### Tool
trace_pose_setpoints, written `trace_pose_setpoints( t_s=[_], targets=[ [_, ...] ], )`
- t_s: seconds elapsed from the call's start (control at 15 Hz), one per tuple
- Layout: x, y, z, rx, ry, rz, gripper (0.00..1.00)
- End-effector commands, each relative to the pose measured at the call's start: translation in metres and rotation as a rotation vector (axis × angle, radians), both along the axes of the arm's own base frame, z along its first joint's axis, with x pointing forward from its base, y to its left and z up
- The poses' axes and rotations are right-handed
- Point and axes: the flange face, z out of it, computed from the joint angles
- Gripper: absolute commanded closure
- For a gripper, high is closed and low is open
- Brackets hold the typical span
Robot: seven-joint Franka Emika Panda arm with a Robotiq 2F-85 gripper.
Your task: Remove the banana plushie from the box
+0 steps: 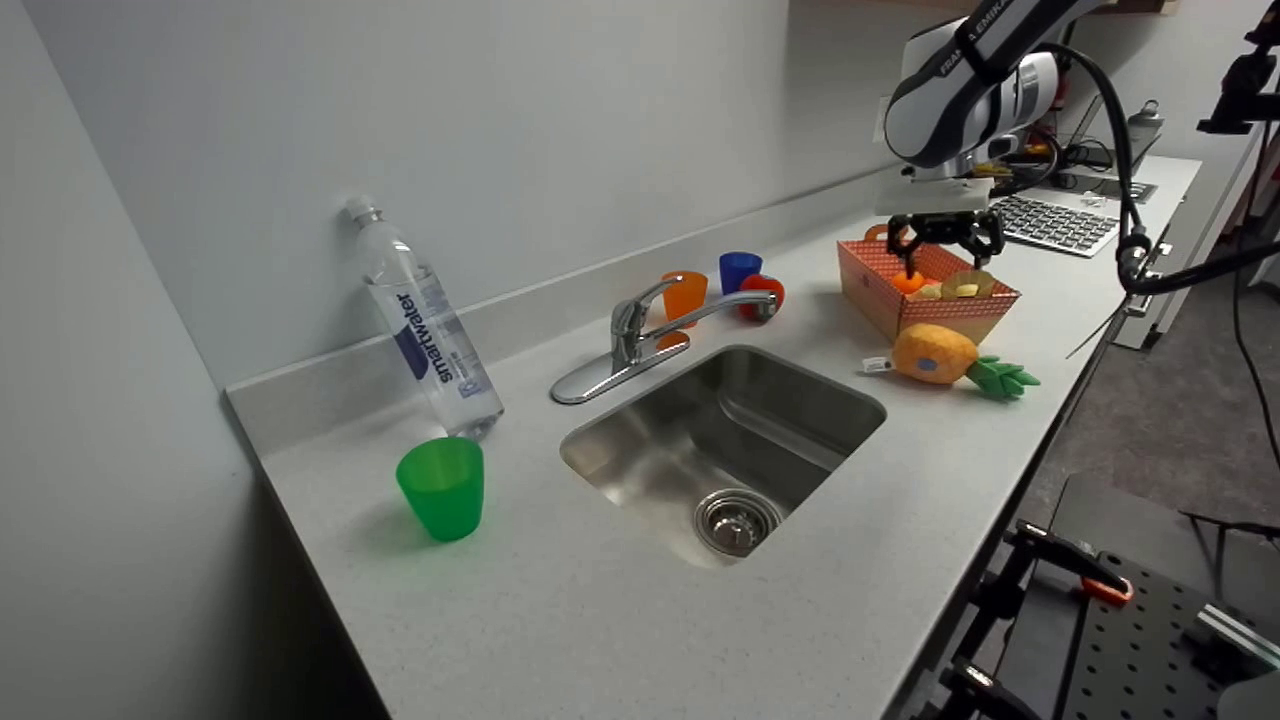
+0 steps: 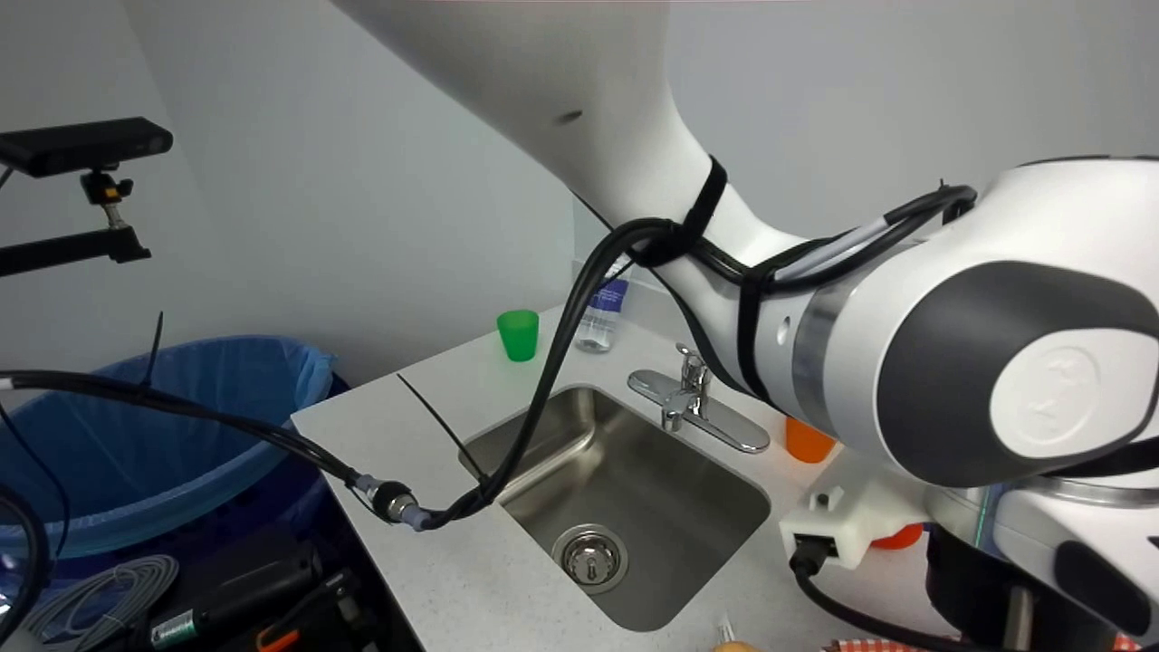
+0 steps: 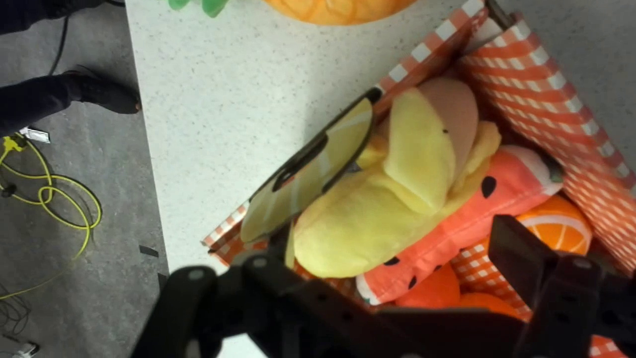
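Our end effector (image 1: 946, 266) hangs over the box (image 1: 878, 300), jaws wide, with the banana (image 3: 357, 223) inside.
The wrist view shows us the banana beside the watermelon (image 3: 462, 227), the orange (image 3: 559, 226) near; in an exterior view the box wall hides most of it, but we see the pineapple (image 1: 935, 353) whole on the desk (image 1: 600, 620), just beside the box. Only an exterior view gives us the bin (image 2: 190, 507).

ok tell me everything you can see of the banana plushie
The banana plushie looks soft, pale yellow, its peel flaps parted around a pinkish tip with a small dark dot. It lies in the box, beside the tan handle flap and against the watermelon toy. The open gripper is not holding it; whether they touch is unclear.
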Motion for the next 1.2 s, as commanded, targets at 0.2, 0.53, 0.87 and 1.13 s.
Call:
trace_pose_setpoints(
  t_s=[0.2,0.53,0.87,1.13],
  targets=[
    [0.001,-0.002,-0.008,-0.038,0.038,-0.014,0.28],
    [0.007,0.008,0.003,-0.032,0.008,0.016,0.58],
    [0.019,0.02,0.042,-0.015,-0.075,0.052,0.95],
    [0.024,0.025,0.07,-0.016,-0.122,0.07,0.74]
  ],
)
